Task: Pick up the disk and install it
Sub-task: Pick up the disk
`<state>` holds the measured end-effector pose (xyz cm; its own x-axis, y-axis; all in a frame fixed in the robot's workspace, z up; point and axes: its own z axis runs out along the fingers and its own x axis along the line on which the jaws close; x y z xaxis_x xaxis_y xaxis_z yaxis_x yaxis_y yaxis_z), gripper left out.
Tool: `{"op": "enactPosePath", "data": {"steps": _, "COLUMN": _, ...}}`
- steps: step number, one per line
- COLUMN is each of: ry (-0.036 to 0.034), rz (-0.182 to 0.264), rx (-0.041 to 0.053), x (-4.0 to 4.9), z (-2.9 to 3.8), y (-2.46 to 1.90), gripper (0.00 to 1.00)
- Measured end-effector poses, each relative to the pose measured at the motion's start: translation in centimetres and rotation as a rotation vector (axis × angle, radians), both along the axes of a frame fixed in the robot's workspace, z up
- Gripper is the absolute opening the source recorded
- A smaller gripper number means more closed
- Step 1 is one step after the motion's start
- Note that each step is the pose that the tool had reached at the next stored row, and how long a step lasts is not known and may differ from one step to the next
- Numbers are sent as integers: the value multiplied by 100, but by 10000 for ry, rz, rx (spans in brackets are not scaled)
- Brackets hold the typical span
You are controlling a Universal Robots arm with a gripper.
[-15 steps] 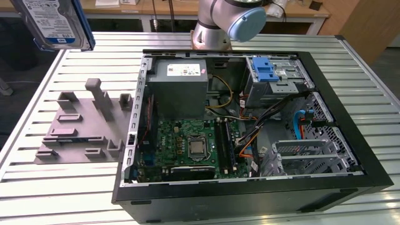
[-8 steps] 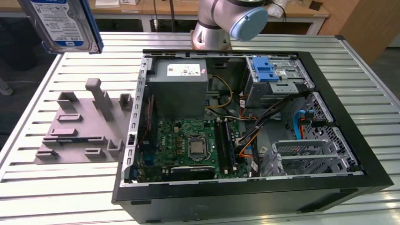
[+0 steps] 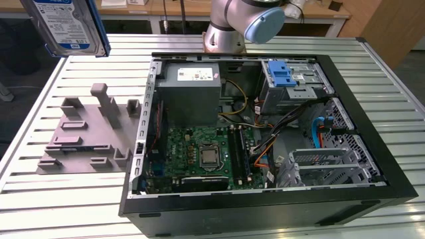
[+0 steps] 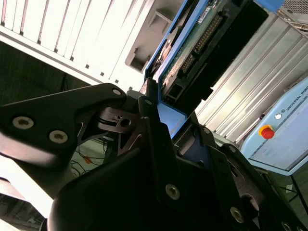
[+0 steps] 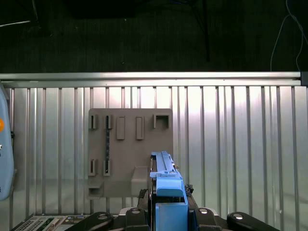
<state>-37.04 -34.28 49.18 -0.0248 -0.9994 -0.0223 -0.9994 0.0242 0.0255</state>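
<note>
The flat, rectangular silver-metal disk, with its blue-and-white label and blue plastic side rails, hung in the air at the exterior view's left, well apart from the open black computer case. The black gripper held it by the end with the blue handle. In the second wrist view the fingers stood close on either side of that handle and appeared clamped on it, though the contact itself was partly hidden. The drive's green circuit-board face showed there.

In the first wrist view the disk was seen edge-on, reaching out from the gripper over a grey plastic fixture plate with slots and upright posts. This plate lay on the slatted metal table just beside the case.

Inside the case sat a grey power-supply box, a green motherboard and a metal drive cage with a blue plastic latch.
</note>
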Motion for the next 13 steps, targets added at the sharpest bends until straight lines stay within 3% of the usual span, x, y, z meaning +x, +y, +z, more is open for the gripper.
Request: {"op": "enactPosePath", "data": {"steps": 13, "ry": 0, "rz": 0, "rx": 1, "x": 17, "z": 0, "y": 0, "gripper": 36}}
